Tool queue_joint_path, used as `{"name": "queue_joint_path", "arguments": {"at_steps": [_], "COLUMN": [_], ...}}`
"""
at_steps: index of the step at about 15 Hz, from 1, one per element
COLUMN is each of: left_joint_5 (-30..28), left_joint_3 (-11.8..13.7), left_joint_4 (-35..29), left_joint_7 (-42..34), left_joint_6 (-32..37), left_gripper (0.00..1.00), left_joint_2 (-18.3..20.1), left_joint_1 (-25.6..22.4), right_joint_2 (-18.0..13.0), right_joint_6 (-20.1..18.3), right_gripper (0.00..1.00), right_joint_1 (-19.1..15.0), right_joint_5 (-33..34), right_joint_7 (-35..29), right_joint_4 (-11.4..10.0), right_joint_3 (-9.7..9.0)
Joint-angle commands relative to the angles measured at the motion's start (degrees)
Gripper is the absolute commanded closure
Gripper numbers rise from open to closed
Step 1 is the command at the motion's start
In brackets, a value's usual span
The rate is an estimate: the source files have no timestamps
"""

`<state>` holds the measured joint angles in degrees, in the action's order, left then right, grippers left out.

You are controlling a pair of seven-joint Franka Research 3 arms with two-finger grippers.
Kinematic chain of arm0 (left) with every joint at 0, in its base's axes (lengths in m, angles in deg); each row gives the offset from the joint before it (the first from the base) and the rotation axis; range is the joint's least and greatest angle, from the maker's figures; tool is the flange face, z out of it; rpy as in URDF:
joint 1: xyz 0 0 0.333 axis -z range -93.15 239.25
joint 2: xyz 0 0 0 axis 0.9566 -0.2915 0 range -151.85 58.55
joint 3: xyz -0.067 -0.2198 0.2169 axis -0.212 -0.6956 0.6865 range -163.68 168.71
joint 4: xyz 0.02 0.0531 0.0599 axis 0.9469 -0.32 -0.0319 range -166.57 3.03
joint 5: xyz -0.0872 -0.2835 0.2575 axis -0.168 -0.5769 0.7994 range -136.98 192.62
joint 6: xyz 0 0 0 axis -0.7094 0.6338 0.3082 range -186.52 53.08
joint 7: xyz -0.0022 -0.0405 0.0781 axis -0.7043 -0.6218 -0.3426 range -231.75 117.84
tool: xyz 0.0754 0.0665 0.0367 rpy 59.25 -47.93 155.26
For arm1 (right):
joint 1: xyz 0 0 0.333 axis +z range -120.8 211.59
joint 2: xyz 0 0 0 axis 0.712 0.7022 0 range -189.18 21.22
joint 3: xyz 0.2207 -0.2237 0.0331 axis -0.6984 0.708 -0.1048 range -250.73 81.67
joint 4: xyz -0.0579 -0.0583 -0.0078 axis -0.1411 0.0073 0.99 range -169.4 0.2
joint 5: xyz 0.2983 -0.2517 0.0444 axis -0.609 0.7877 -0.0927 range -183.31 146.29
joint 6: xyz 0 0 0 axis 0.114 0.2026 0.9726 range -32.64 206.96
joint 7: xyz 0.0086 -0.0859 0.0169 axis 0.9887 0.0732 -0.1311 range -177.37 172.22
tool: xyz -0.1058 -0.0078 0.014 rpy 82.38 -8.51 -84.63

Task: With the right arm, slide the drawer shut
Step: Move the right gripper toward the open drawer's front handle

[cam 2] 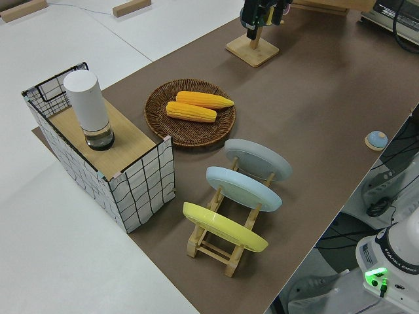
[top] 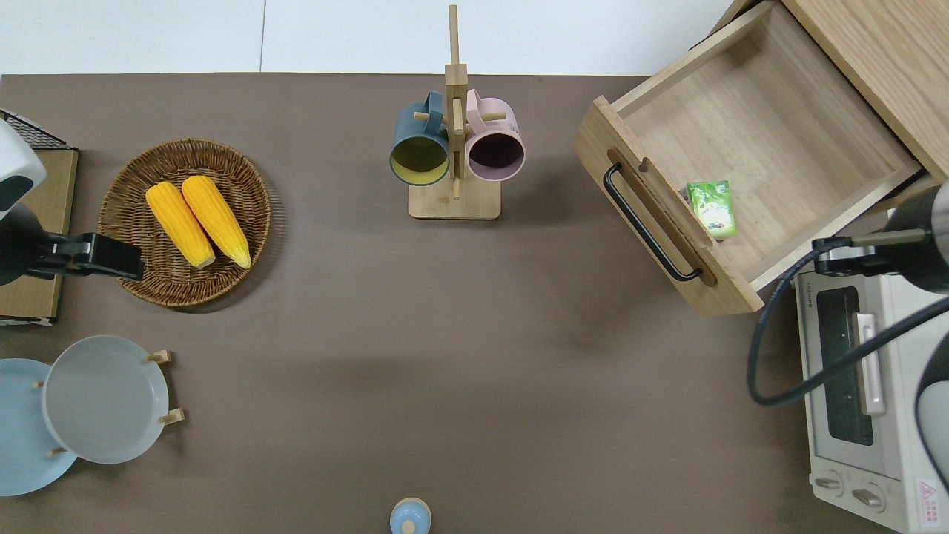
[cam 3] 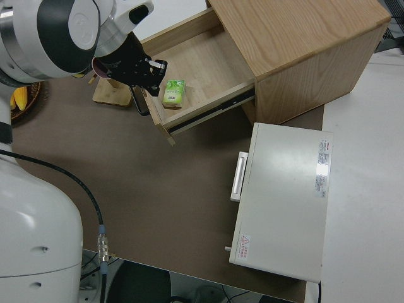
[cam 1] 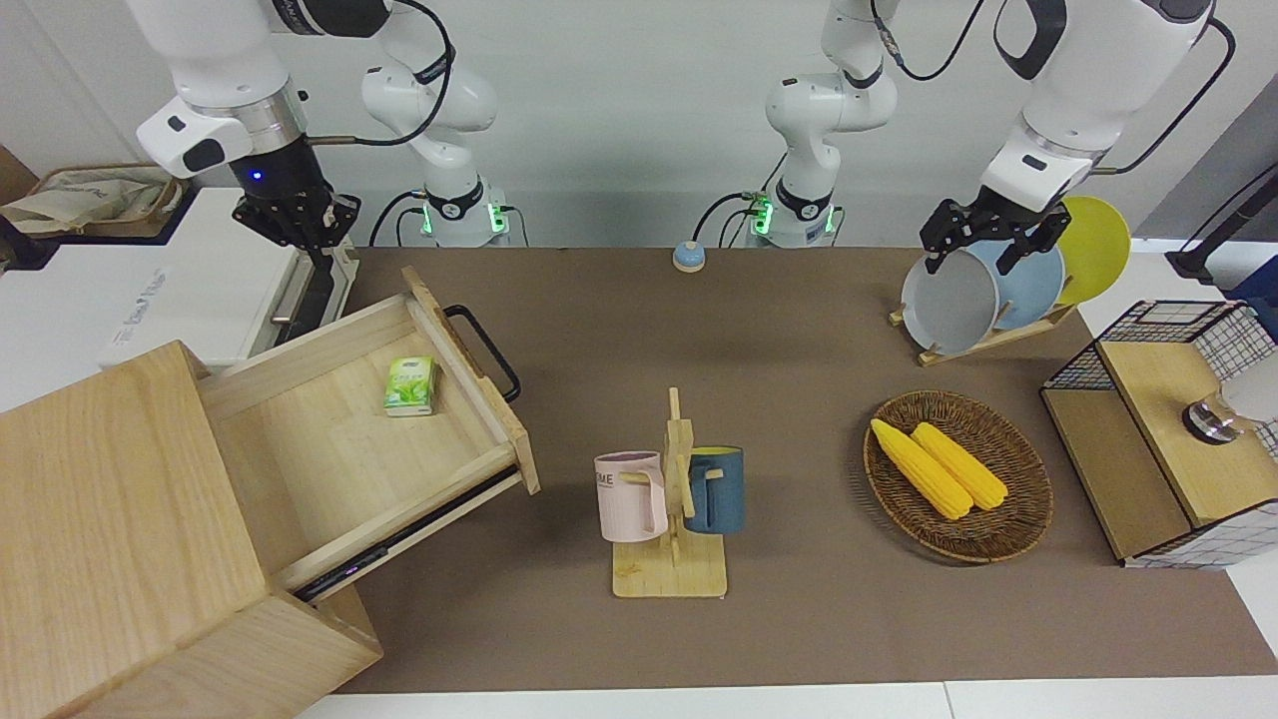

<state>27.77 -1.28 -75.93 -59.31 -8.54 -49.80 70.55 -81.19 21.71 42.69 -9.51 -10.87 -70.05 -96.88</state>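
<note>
The drawer [cam 1: 329, 439] stands pulled far out of the pale wood cabinet [cam 1: 110, 519], its black loop handle [cam 1: 484, 350] facing the table's middle. A small green packet [cam 1: 410, 385] lies inside, near the drawer's front panel. The drawer also shows in the overhead view [top: 771, 133] and the right side view [cam 3: 202, 63]. My right gripper [cam 1: 305, 232], with its blue wrist light on, is up in the air over the toaster oven's end beside the drawer [top: 916, 248]. It touches nothing. It also shows in the right side view [cam 3: 146, 71]. My left arm is parked, its gripper [cam 1: 983, 240] open.
A white toaster oven [top: 867, 386] stands beside the drawer, nearer to the robots. A mug rack [cam 1: 671, 499] with two mugs is mid-table. A wicker basket of corn [cam 1: 958, 474], a plate rack [cam 1: 988, 290] and a wire-mesh box [cam 1: 1158, 429] stand toward the left arm's end.
</note>
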Motion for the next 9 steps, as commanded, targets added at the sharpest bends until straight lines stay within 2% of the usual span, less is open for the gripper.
{"name": "queue_joint_path", "arguments": {"at_steps": [1,3,9], "left_joint_5": [1.0,1.0,1.0], "left_joint_3": [0.0,0.0,0.0], "left_joint_4": [0.6,0.5,0.6], "left_joint_7": [0.6,0.6,0.6], "left_joint_6": [1.0,1.0,1.0], "left_gripper": [0.01,0.01,0.01], "left_joint_2": [0.3,0.3,0.2], "left_joint_1": [0.4,0.4,0.4], "right_joint_2": [0.2,0.2,0.5], "right_joint_6": [-1.1,-1.1,-0.7], "right_gripper": [1.0,1.0,1.0], "right_joint_1": [2.5,4.1,10.5], "right_joint_5": [3.1,3.8,2.9], "right_joint_7": [-2.5,-5.7,-25.2], "right_joint_4": [0.7,0.7,0.7], "right_joint_3": [-0.13,-0.13,-0.22]}}
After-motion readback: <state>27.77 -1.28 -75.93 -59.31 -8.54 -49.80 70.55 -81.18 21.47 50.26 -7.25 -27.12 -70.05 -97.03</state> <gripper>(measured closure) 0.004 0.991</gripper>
